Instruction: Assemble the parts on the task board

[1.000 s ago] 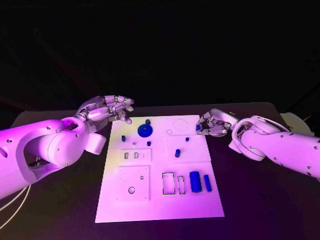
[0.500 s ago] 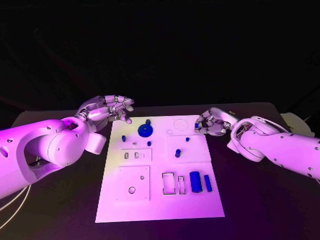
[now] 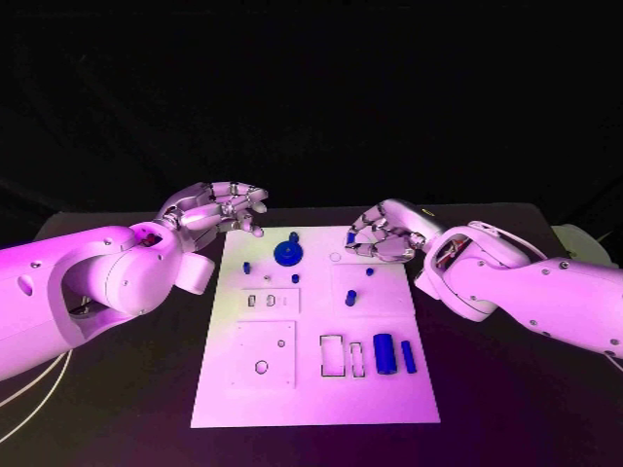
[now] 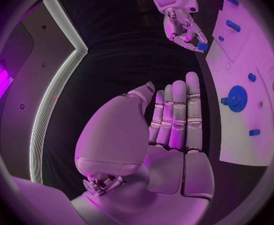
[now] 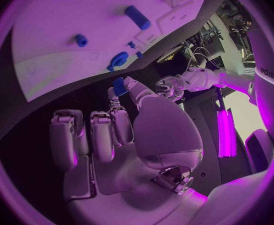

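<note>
The white task board point(image 3: 318, 389) lies in the middle of the black table. A blue gear point(image 3: 285, 255) stands near its far end, with small blue pegs point(image 3: 351, 297) around it and a thick blue cylinder point(image 3: 382, 352) beside a thin blue bar point(image 3: 407, 356) lower down. My right hand point(image 3: 382, 233) hovers over the board's far right part, pinching a small blue part point(image 5: 119, 86) between thumb and finger. The left wrist view shows this hand point(image 4: 184, 30) too. My left hand point(image 3: 221, 206) hangs above the board's far left corner, fingers straight, holding nothing.
Rectangular slots point(image 3: 343, 356) and a square plate with holes point(image 3: 264, 352) mark the board's near half. A pale object point(image 3: 575, 236) sits at the table's far right edge. Bare black table point(image 3: 522, 389) lies on both sides of the board.
My right hand has moved leftward and further over the board's far end, still carrying the small blue part. The left hand has barely shifted.
</note>
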